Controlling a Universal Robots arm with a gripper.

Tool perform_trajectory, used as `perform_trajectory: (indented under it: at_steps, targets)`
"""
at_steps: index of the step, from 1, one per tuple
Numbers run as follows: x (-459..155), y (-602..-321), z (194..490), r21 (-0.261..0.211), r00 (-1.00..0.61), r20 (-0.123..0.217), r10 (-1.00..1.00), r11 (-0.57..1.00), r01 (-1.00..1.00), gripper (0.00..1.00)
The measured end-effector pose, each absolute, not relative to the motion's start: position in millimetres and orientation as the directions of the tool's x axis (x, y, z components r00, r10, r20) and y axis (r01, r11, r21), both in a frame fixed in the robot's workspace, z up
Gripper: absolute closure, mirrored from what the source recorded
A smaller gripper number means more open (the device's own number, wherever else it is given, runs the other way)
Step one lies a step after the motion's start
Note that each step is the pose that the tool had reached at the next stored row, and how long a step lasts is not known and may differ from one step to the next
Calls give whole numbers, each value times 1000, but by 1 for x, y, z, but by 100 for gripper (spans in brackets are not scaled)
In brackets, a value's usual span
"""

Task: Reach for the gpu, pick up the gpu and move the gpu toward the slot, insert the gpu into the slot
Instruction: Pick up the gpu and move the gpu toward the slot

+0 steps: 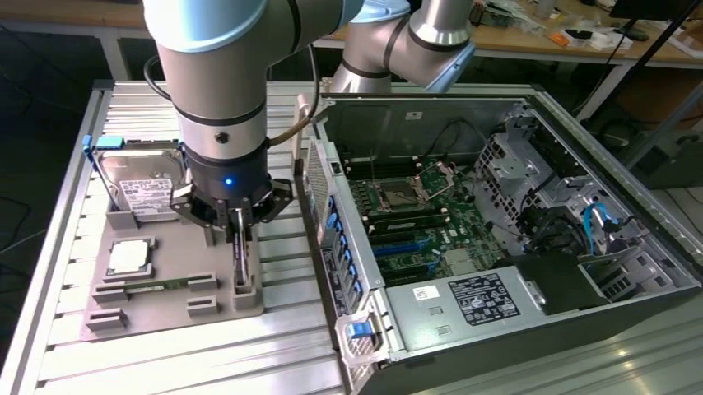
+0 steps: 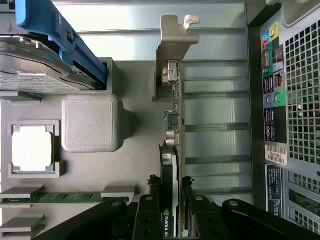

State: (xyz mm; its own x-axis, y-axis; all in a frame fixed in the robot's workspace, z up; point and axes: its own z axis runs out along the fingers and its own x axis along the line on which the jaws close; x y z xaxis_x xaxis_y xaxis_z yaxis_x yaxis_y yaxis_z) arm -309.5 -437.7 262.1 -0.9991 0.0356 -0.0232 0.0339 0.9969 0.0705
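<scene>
The gpu (image 1: 243, 265) stands edge-on in a grey holder tray (image 1: 165, 317) on the slatted table, at the exterior view's left of the open computer case. In the wrist view the gpu (image 2: 172, 125) is a thin dark card with its silvery bracket at the far end. My gripper (image 1: 239, 232) is down over the card, and the gripper (image 2: 171, 220) has one finger against each face, shut on it. The card still sits in the tray. The slot (image 1: 404, 244) is a long blue strip on the green motherboard inside the case.
A hard drive (image 1: 143, 185) with a blue clip, a processor (image 1: 130, 257) and a green memory stick (image 1: 154, 285) share the tray. The case wall (image 1: 329, 239) rises between tray and motherboard. A power supply (image 1: 467, 300) and drive cage (image 1: 528, 164) crowd the case.
</scene>
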Motion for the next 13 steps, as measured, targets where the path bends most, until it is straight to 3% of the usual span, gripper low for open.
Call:
perform_trajectory:
  at_steps: [13]
  targets:
    - [-309,-438,273,71,-999,-23,36,997,34,73]
